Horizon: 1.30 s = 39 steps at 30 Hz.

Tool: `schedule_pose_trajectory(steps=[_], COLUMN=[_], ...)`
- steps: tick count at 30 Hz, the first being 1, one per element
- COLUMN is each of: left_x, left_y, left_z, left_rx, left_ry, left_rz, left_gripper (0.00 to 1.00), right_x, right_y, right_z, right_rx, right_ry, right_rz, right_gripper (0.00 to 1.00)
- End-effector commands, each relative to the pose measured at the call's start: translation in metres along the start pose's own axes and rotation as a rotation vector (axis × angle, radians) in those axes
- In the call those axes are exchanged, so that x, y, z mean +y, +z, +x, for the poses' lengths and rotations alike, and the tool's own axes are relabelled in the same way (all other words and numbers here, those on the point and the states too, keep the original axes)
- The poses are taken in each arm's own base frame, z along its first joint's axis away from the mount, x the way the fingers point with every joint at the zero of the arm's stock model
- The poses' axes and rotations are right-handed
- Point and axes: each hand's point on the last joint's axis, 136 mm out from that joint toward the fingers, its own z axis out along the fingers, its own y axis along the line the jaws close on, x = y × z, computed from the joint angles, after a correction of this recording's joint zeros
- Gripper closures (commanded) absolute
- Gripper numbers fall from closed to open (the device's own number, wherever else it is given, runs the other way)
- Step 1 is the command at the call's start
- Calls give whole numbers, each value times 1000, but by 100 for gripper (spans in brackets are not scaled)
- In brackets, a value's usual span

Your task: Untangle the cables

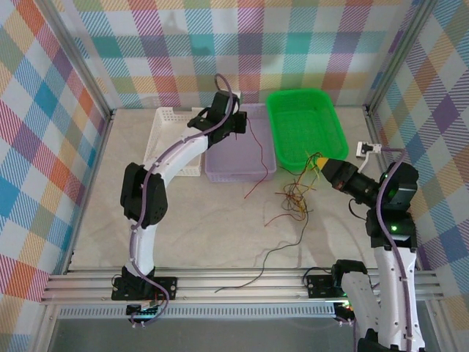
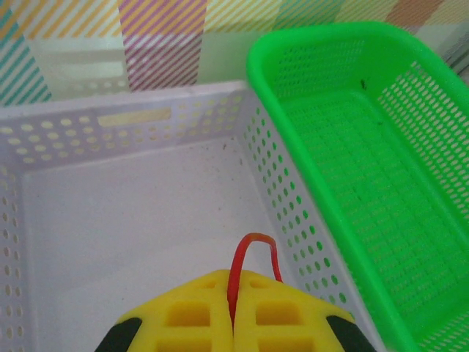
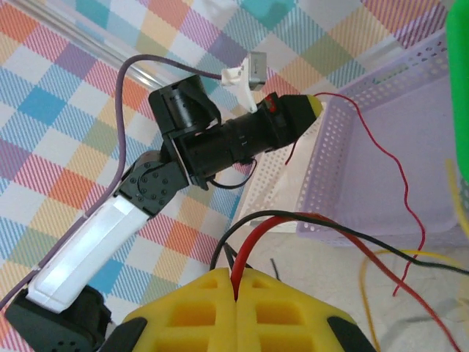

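Observation:
My left gripper (image 1: 242, 123) hovers over the lavender tray (image 1: 238, 165), shut on a thin red cable (image 2: 253, 242) pinched between its yellow fingers (image 2: 190, 312). That red cable (image 1: 258, 158) hangs over the tray's front edge to the table. My right gripper (image 1: 320, 161) is shut on another red cable (image 3: 253, 238), with a black cable (image 3: 308, 220) arching just beside the pinch. Below it lies the tangle (image 1: 297, 196) of yellow-orange, red and dark cables. One dark cable (image 1: 270, 257) trails toward the front rail.
An empty green basket (image 1: 304, 128) stands right of the lavender tray, a white perforated tray (image 1: 167, 139) to its left. The small white part (image 1: 366, 149) near the right wall is my right arm's wrist camera mount. The aluminium rail (image 1: 242, 282) runs along the near edge.

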Motion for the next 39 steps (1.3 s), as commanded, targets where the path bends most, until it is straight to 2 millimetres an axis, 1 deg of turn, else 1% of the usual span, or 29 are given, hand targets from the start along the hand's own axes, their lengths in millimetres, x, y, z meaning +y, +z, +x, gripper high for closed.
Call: schedule_pose_trajectory(steps=[1,4,7,10,12,14,20,23,25,26,27,28,29,31,35,36,39], left_x=[-7,-13,-14,-10,-8,-6,0,5,8,11,14,16,18,23,28,28,26], left_y=[-55,-86,-112,-126,-125,-118,-75,-49,-35,-31,-26,-22,-18,-8,5,7,10], left_z=[-69,-95,-115,-125,-126,-122,-99,-77,-61,-55,-44,-42,-35,-19,9,14,27], left_rx=[-168,-228,-289,-322,-326,-317,-262,-199,-160,-152,-132,-142,-131,-99,-32,-18,20], left_ry=[-3,11,44,73,88,92,101,96,85,75,70,63,62,60,52,49,41], left_rz=[30,43,32,2,-13,-18,-42,-50,-53,-55,-64,-69,-76,-88,-87,-83,-60], left_gripper=[100,100,100,100,100,100,100,100,100,100,100,100,100,100,100,98,81], right_x=[26,37,44,46,50,53,59,60,60,60,60,60,60,60,62,62,64], right_y=[-8,-11,-11,-9,-9,-9,-10,-11,-12,-12,-12,-12,-12,-13,-15,-15,-16], right_z=[0,-6,-13,-18,-21,-23,-22,-19,-17,-16,-15,-14,-13,-12,-12,-12,-13], right_rx=[11,-3,-10,-12,-19,-23,-12,-5,-2,-1,1,7,10,14,9,8,4], right_ry=[-63,-82,-93,-88,-88,-88,-87,-87,-89,-91,-89,-87,-84,-84,-86,-85,-84], right_rz=[-56,-69,-75,-77,-87,-97,-123,-131,-134,-135,-137,-141,-143,-147,-144,-143,-143], right_gripper=[100,100,100,100,100,100,100,100,100,100,100,100,100,100,100,100,100])
